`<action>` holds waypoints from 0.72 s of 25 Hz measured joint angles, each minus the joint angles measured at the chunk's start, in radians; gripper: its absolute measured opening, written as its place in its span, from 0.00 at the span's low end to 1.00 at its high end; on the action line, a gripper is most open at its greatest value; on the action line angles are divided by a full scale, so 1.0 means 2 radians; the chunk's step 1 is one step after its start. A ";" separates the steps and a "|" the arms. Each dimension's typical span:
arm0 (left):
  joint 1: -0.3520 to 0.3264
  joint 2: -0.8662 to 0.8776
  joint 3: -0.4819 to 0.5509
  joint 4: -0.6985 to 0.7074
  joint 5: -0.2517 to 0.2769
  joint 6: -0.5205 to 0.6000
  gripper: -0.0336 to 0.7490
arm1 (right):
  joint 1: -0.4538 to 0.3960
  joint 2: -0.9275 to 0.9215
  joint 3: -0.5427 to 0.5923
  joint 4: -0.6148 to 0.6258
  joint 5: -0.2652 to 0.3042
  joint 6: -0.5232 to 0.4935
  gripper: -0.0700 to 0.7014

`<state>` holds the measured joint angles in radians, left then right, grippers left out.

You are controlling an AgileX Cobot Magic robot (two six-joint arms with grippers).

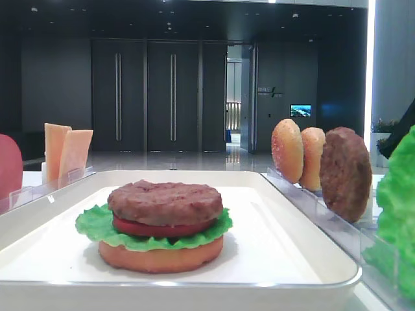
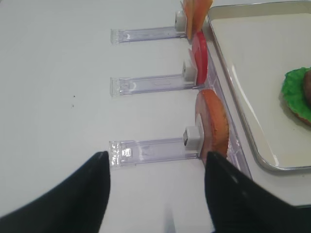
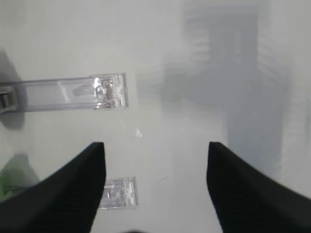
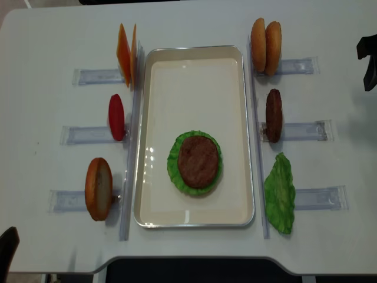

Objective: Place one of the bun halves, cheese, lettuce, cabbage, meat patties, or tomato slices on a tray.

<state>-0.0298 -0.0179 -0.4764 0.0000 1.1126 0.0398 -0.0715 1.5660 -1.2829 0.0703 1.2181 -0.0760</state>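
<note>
The white tray [image 4: 153,88] holds a stack: bun half, lettuce [image 4: 172,162], tomato slice, meat patty [image 4: 198,160] on top. Left of the tray stand cheese slices [image 4: 123,47], a tomato slice [image 4: 116,117] and a bun half [image 4: 98,188]. To its right are two bun halves [image 4: 265,39], a patty [image 4: 273,115] and a lettuce leaf [image 4: 279,193]. My right gripper [image 3: 155,145] is open and empty over bare table at the far right [image 4: 368,59]. My left gripper [image 2: 155,155] is open and empty, short of the left bun half [image 2: 212,121].
Clear plastic holder rails [image 4: 303,131] run outward from each ingredient on both sides of the tray. Two rail ends [image 3: 109,91] lie under the right gripper. The white table [image 4: 47,35] stretches past the rails. No cabbage shows.
</note>
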 joint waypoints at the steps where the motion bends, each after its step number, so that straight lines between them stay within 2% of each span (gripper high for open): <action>1: 0.000 0.000 0.000 0.000 0.000 0.000 0.64 | 0.000 -0.007 0.000 0.000 0.000 0.000 0.64; 6: 0.000 0.000 0.000 0.000 0.000 0.000 0.64 | 0.000 -0.072 0.026 0.001 -0.001 0.002 0.61; 18: 0.000 0.000 0.000 0.000 0.000 0.000 0.64 | 0.000 -0.319 0.185 -0.001 0.002 0.044 0.59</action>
<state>-0.0298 -0.0179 -0.4764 0.0000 1.1126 0.0398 -0.0715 0.9286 -0.9119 0.0684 1.2227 0.0115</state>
